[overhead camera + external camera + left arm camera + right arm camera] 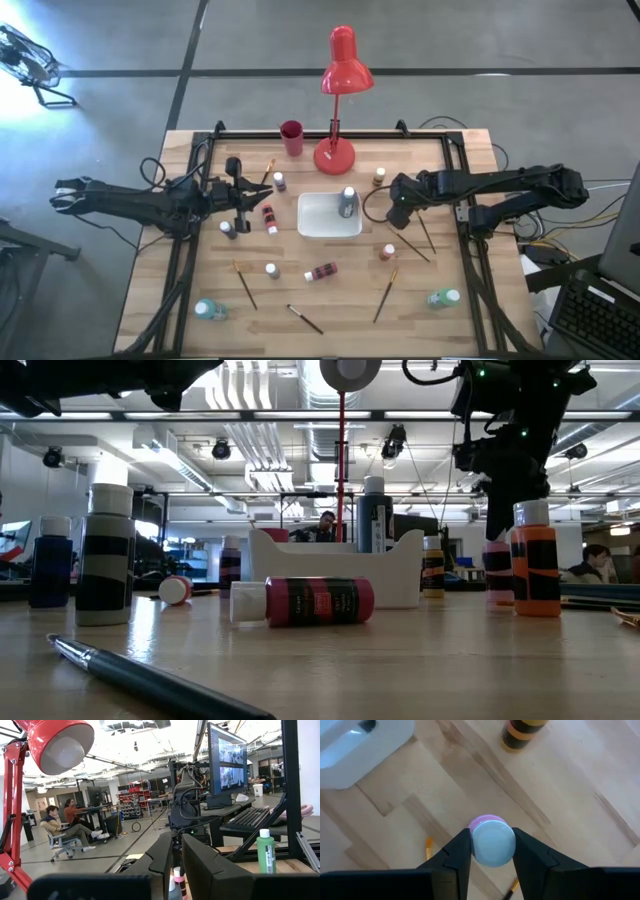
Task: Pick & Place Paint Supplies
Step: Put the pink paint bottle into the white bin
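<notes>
across the pale wooden table (pixel 330 305) most small paint bottles and brushes lay scattered, and we saw one dark bottle (pixel 348 202) in the white rectangular tray (pixel 318 222). our right gripper (pixel 492 851) had its fingers against a pink bottle with a pale cap (pixel 492 841); our left gripper (pixel 176 865), nearly shut and empty, waited by the table's left side.

Lighting is bright and even across my table (pixel 330 300); I find only soft, short shadows beside the bottles. Strong glare burns out the floor at the top left corner of the high view. At table height, ceiling strip lights (pixel 250 400) blow out white, and the near pen (pixel 150 680) is blurred. From my left wrist, the red lamp shade (pixel 60 742) sits close and soft, my fingers (pixel 200 865) dark and unfocused. From my right wrist, the pale cap (pixel 492 842) is sharp, evenly lit.
</notes>
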Controlling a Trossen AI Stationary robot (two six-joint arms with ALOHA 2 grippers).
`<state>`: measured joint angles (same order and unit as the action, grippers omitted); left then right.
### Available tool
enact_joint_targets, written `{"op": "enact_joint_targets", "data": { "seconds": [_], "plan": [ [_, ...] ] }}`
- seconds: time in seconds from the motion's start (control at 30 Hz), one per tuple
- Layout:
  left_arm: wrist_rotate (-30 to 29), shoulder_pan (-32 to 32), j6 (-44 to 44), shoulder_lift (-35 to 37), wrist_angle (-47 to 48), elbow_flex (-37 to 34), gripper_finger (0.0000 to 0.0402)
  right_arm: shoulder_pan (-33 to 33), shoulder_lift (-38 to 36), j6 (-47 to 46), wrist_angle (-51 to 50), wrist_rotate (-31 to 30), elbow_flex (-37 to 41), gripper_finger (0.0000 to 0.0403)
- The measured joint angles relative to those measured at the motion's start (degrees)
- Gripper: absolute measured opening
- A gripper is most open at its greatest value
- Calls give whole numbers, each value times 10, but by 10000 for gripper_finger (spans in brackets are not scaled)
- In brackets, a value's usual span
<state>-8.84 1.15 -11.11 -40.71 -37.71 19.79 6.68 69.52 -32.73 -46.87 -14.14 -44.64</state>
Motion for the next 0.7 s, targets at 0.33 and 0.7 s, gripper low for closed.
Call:
{"op": "enact_joint_targets", "data": {
  "seconds": [0.33, 0.7],
  "plan": [
    [0, 0, 0, 0, 0, 0, 51, -1, -38, 38, -29, 26, -93, 111],
    [0, 0, -8, 0, 0, 0, 51, -66, -39, 91, 34, 42, -185, 111]
  ]
}}
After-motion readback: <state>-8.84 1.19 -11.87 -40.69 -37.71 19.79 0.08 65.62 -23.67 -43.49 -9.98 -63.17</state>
